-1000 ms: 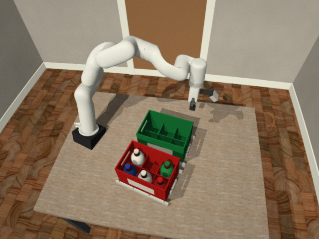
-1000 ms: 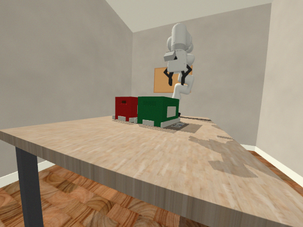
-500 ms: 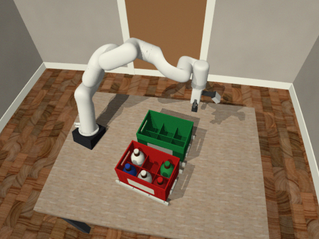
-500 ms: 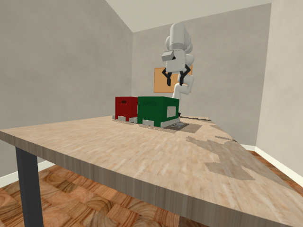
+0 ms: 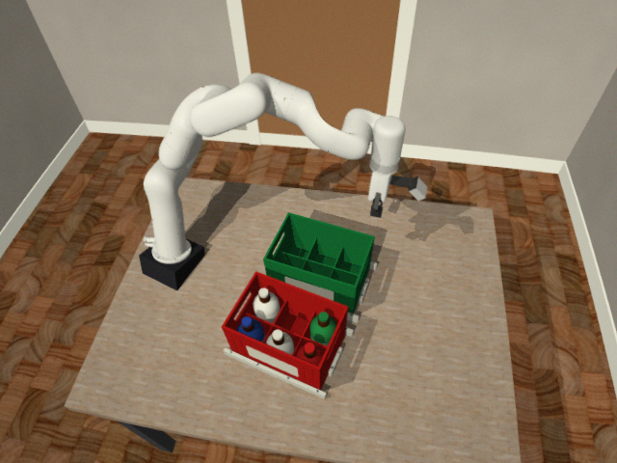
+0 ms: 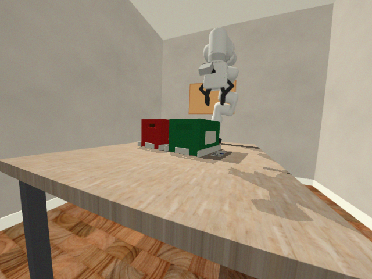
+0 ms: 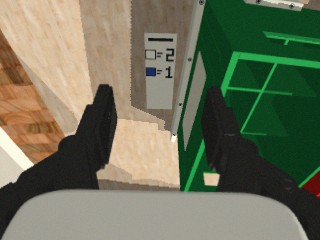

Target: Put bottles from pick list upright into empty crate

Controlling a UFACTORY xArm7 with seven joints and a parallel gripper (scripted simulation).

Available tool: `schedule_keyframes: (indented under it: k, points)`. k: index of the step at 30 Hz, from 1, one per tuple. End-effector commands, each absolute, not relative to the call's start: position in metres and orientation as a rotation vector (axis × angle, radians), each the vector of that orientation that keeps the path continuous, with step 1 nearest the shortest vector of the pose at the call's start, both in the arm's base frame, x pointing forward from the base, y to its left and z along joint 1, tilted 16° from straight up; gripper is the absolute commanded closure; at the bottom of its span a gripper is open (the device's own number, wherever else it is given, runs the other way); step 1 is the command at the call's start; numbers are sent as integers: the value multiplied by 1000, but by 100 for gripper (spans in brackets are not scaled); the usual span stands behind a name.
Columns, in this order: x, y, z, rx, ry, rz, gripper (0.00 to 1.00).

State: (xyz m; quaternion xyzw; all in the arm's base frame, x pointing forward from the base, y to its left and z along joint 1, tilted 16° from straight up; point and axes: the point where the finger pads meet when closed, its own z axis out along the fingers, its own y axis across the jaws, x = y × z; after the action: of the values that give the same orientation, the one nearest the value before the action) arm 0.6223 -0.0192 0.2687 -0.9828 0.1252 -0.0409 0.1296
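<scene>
From where I stand, the black two-fingered pincer (image 5: 377, 205) (image 6: 215, 104) (image 7: 159, 103) hangs released, probably so the wrist view can take in the white paper pick list (image 7: 161, 95), which orders two white, one blue; those bottles stand in the red plastic crate (image 5: 283, 366) (image 6: 154, 135), awaiting transfer.

A small displacement of the gripper (image 5: 376, 214) (image 6: 214, 104) (image 7: 159, 90) is seen.
Compared with the picture of one second ago, the gripper has been shifted a little farther from the arm's base (image 5: 172, 273), so in the top view it is found slightly more to the right and lower; in the exterior view it is found slightly more to the left. The white arm (image 5: 299, 107) (image 6: 218, 42) has been carried along with it (the elbow too is placed a little more to the right in the top view). The arm's shadow (image 5: 438, 221) (image 6: 279, 195) has been moved slightly nearer to the exterior camera. Most of this shift was already made half a second ago.
</scene>
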Motion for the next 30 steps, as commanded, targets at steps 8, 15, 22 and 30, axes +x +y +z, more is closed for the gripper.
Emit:
schedule_keyframes:
  k: [8, 15, 22, 30]
  points:
    - [623, -20, 271, -2856, 365, -127, 35]
    - [623, -20, 271, -2856, 365, -127, 35]
    - [623, -20, 271, -2856, 365, -127, 35]
    - [615, -32, 270, -2831, 507, -108, 35]
